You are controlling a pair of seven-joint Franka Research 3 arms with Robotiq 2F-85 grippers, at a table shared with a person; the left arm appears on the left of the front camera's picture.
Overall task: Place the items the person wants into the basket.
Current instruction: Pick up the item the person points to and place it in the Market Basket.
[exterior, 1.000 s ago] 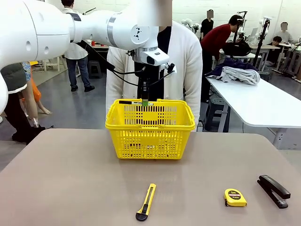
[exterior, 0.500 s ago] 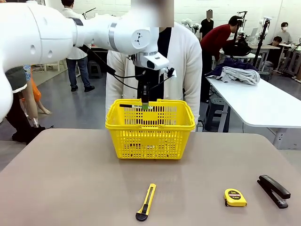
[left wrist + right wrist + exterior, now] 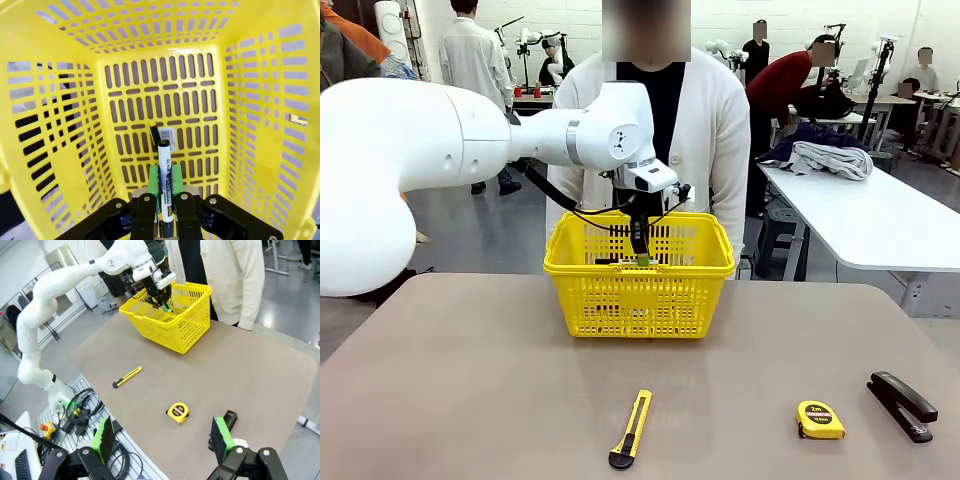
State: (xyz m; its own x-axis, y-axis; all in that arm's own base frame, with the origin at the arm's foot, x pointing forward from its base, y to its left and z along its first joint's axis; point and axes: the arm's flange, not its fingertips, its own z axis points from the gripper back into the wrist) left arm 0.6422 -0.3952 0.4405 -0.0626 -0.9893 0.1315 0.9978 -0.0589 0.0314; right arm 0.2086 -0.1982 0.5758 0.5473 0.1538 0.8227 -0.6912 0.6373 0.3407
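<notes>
The yellow basket (image 3: 640, 300) stands at the far middle of the table, in front of the person (image 3: 715, 120) in the white cardigan. My left gripper (image 3: 642, 258) reaches down inside it. In the left wrist view the left gripper (image 3: 165, 186) is shut on a white-barrelled pen with a black cap (image 3: 164, 170), held above the basket floor (image 3: 200, 100). A dark slim thing (image 3: 154, 134) lies on that floor beside a white label. The yellow-and-black utility knife (image 3: 631, 428) lies near the front edge. My right gripper (image 3: 163, 440) hangs open high above the table.
A yellow tape measure (image 3: 820, 419) and a black stapler (image 3: 901, 404) lie at the front right. The right wrist view shows the knife (image 3: 127, 377), tape measure (image 3: 179, 412) and basket (image 3: 185, 325) from above. Bare tabletop lies left and right of the basket.
My left gripper has come down from above the basket's far rim into the basket, still holding the pen. Nothing on the table moved.
</notes>
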